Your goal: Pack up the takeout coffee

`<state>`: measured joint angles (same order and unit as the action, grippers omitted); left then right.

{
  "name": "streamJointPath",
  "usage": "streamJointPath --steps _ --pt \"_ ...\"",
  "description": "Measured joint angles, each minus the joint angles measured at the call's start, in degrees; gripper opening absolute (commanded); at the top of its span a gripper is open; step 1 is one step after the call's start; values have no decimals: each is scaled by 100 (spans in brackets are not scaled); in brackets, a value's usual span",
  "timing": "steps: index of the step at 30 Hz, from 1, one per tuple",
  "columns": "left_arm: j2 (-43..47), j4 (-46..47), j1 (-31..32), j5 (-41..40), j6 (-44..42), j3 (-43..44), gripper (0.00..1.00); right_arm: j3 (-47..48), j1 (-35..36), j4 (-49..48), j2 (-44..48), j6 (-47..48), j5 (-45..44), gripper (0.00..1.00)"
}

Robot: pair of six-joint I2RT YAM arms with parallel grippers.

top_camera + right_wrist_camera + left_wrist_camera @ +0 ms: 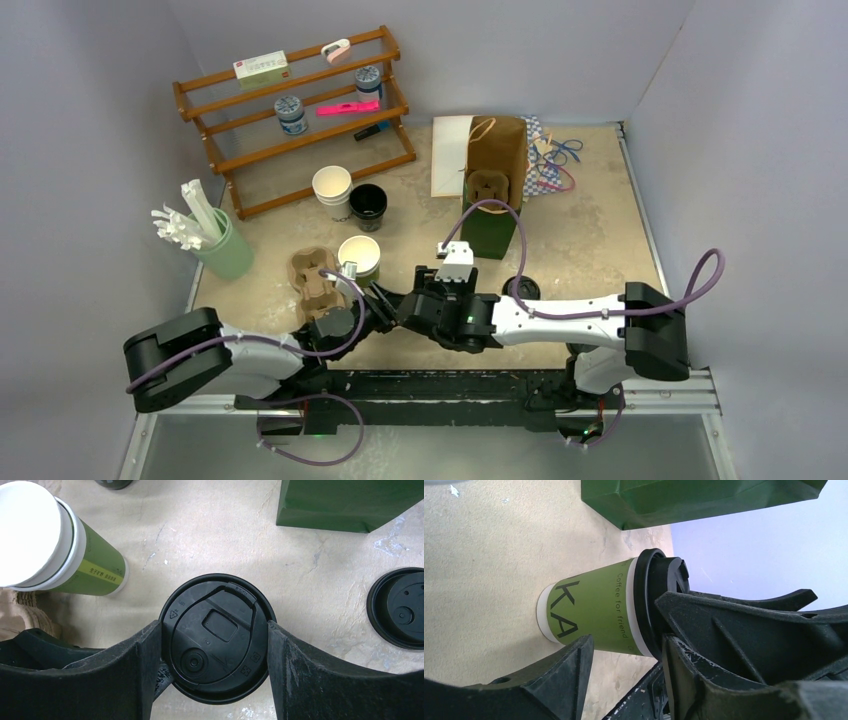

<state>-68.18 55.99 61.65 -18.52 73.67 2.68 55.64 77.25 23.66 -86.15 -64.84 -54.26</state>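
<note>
The takeout coffee, an olive-green cup with a black sip lid, stands upright on the table. In the top view the grippers hide it. My right gripper is over it, with one finger touching each side of the lid rim. My left gripper is open beside the cup and low to the table. One finger is near the cup's base, the other near the lid, and neither presses the cup. In the top view the left gripper and the right gripper meet at the near middle.
A lidless green cup and a pulp cup carrier stand just left. A loose black lid lies to the right. A green paper bag holds another carrier. A white cup, a black cup, a stirrer holder and a wooden shelf are behind.
</note>
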Motion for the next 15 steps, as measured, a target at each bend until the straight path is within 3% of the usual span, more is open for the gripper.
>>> streamJointPath --steps 9,15 --pt "-680 940 11 153 94 -50 46 -44 -17 7 70 39 17 48" --pt "-553 1071 212 240 144 -129 50 15 -133 -22 85 234 232 47"
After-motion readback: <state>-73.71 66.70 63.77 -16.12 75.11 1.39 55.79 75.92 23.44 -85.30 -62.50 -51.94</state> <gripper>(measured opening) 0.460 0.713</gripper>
